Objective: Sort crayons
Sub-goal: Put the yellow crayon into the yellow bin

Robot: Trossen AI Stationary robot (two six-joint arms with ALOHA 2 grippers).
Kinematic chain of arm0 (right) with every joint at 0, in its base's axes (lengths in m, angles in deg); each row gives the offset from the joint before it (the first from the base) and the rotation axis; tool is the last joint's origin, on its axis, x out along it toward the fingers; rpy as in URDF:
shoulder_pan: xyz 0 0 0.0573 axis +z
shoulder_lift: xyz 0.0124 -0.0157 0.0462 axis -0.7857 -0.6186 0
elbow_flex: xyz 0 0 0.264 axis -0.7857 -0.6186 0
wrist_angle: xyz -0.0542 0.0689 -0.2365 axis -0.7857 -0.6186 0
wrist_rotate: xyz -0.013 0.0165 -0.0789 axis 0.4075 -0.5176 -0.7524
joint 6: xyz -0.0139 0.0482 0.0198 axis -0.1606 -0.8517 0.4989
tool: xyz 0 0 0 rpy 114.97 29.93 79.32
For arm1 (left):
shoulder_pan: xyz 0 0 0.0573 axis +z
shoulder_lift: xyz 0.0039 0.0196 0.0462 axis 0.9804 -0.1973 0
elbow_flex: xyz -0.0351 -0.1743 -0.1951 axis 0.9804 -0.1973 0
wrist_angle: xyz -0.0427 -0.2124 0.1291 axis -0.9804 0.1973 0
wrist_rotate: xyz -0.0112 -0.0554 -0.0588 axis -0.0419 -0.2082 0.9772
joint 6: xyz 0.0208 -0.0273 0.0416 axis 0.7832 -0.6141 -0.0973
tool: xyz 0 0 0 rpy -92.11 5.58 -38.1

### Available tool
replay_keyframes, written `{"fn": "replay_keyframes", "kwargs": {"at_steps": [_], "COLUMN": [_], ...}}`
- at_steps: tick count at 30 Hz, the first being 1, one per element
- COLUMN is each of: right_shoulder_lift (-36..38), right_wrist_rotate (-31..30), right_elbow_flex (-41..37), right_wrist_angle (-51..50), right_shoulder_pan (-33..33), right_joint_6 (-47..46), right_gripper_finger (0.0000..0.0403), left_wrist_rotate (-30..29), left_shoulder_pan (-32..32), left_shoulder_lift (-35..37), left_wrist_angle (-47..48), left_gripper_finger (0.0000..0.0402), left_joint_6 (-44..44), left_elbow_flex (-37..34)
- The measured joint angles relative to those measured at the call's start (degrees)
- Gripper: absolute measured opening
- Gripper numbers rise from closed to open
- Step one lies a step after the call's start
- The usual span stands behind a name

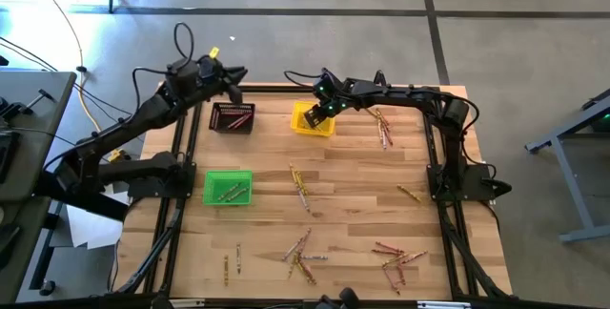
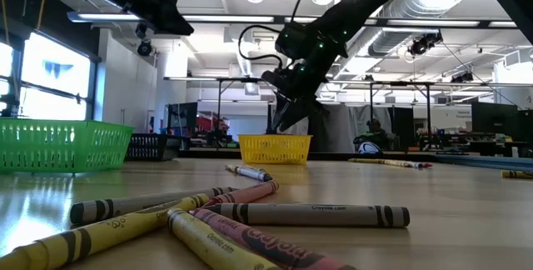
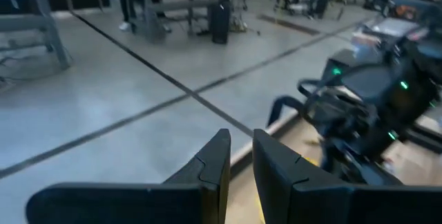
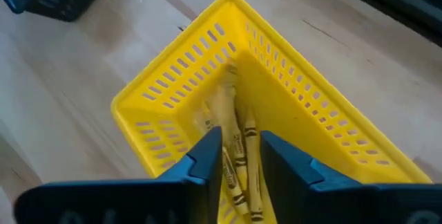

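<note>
Crayons lie scattered on the wooden table, with clusters at the middle [image 1: 300,187], far right [image 1: 384,128] and near right [image 1: 396,257]. My right gripper [image 4: 240,151] hangs open, slanting down, just over the yellow bin [image 1: 313,120]. Yellow crayons [image 4: 243,172] lie in that bin's corner, below the gap between the fingers. My left gripper [image 3: 240,148] is raised past the table's far edge, beyond the black bin [image 1: 232,116]. Its fingers stand a narrow gap apart with nothing between them. The green bin [image 1: 228,187] at the left holds a few crayons.
The black bin holds red crayons [image 1: 240,118]. More crayons lie near the front edge [image 1: 232,263] and close to the low camera [image 2: 250,216]. Bare wood lies between the bins and the crayon clusters. The arms' frames run along both table sides.
</note>
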Motion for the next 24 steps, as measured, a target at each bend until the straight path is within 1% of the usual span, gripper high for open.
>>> {"fn": "replay_keyframes", "kwargs": {"at_steps": [3, 5, 7, 10, 12, 14, 19, 22, 24], "right_shoulder_lift": [0.24, 0.31, 0.39, 0.39, 0.45, 0.46, 0.46, 0.46, 0.44], "right_wrist_rotate": [0.2, -0.2, -2.8, -8.51, -10.39, -10.72, -10.35, -9.99, -8.71], "right_elbow_flex": [1.62, 4.24, 6.78, 9.48, 10.29, 10.13, 5.58, 2.8, 1.71], "right_wrist_angle": [-5.68, -12.16, -19.47, -27.56, -31.41, -34.47, -36.82, -35.33, -34.58], "right_shoulder_pan": [-0.12, -0.4, -0.76, -1.52, -2.37, -3.74, -8.79, -11.82, -13.82], "right_joint_6": [-1.93, -1.72, -0.62, 1.61, 2.49, 3.58, 4.84, 6.28, 7.55], "right_gripper_finger": [0.0097, 0.0097, 0.0095, 0.0092, 0.009, 0.009, 0.0089, 0.0089, 0.0089], "left_wrist_rotate": [0.02, 0.08, 0.1, 0.04, 0.04, 0.13, 0.1, 0.11, 0.13], "left_shoulder_pan": [1.61, 2.55, 3.32, 3.98, 4.2, 4.47, 4.98, 4.94, 4.94], "left_shoulder_lift": [0.0, 0.0, 0.0, 0.0, 0.0, 0.0, 0.0, 0.0, -0.02], "left_wrist_angle": [-1.03, -0.25, 0.49, 1.05, 1.24, 1.25, 1.27, 1.25, 1.26], "left_gripper_finger": [0.0048, 0.0048, 0.0048, 0.0048, 0.0048, 0.0048, 0.0048, 0.0048, 0.0048], "left_joint_6": [0.0, 0.0, 0.0, -0.02, 0.0, 0.02, 0.94, 0.92, 0.89], "left_elbow_flex": [0.14, 0.67, 1.31, 1.75, 1.75, 1.75, 1.75, 1.75, 1.75]}}
